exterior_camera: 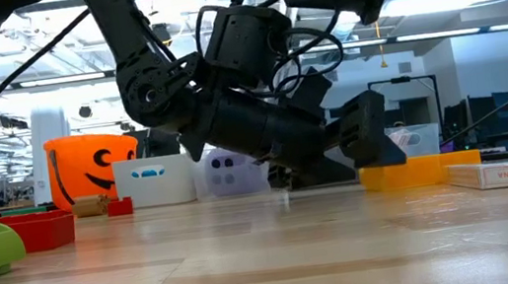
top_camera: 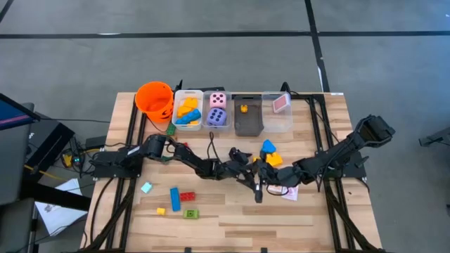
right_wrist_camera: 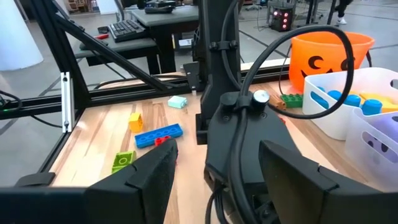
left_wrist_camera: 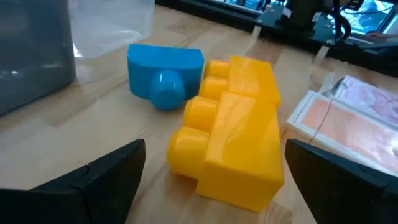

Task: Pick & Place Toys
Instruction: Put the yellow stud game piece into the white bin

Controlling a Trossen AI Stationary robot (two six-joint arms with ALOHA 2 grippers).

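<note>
Two yellow blocks lie side by side on the table, with a blue block just beyond them; in the high view this cluster sits right of centre. My left gripper is open and points at the nearer yellow block, one finger on each side of it, without touching it. A pink-white card box lies flat beside the blocks. My right gripper is open and holds nothing; it hovers above the table behind my left wrist.
Along the far edge stand an orange bucket, a bin of blocks, a bin with two dice, a grey bin and a clear bin. Loose blocks lie near left.
</note>
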